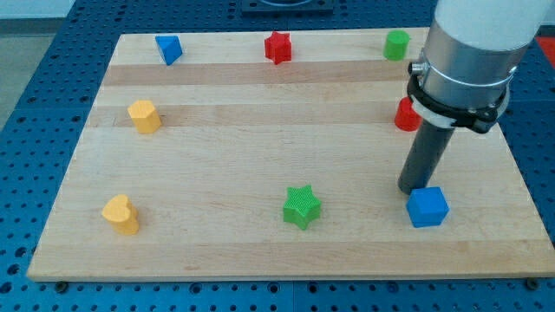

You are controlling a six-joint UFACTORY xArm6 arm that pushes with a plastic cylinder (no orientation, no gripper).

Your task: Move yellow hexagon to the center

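Although my tip (414, 188) touches the tabletop (260, 160) just beside the blue cube (427, 207), the yellow hexagon (144, 115) sits far to its left. It looks light, stiff, slippery. No gripper exists, so I push its outer left face.

Board middle: open wood, nothing standing on it.
Right edge: my tip (411, 188) just beside blue cube (427, 207).
Bottom edge: green star (302, 207) near its midpoint.
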